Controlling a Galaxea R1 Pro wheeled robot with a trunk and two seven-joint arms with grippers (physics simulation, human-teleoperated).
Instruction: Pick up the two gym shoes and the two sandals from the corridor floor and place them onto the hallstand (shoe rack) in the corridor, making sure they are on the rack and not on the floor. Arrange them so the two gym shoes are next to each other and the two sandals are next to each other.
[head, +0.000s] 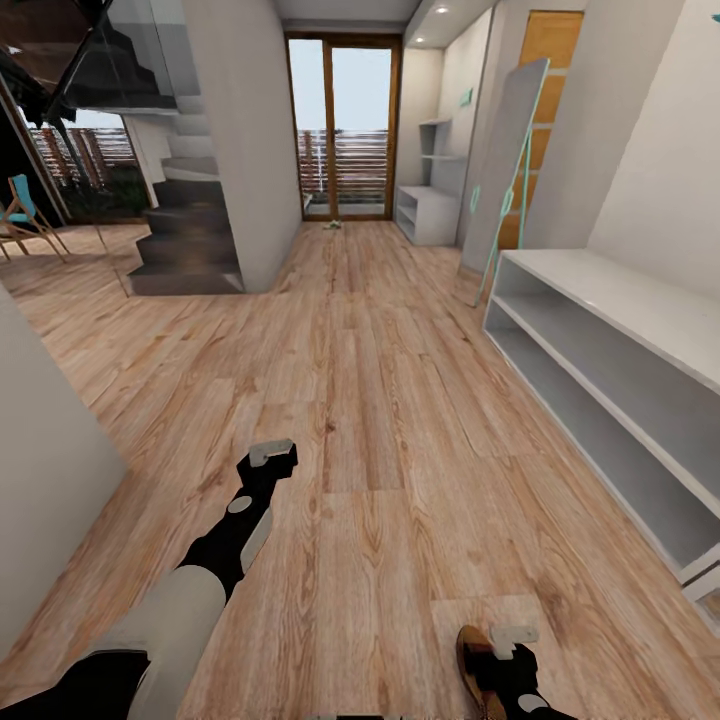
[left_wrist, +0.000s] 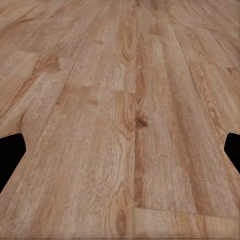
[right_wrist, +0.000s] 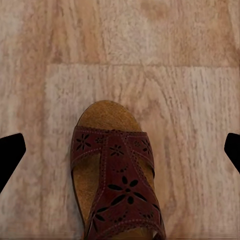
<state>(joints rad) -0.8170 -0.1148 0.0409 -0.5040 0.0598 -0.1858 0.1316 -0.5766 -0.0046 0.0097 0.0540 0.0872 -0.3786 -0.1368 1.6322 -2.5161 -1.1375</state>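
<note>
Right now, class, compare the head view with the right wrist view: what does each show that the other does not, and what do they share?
The head view alone takes in the hallstand at the right with its open shelves, the staircase, the glass door at the corridor's end and the left gripper. The right wrist view alone shows the sandal's cut-out flower strap and tan insole. Both share the corridor floor, the sandal lying on it and the right gripper open above it.
</note>
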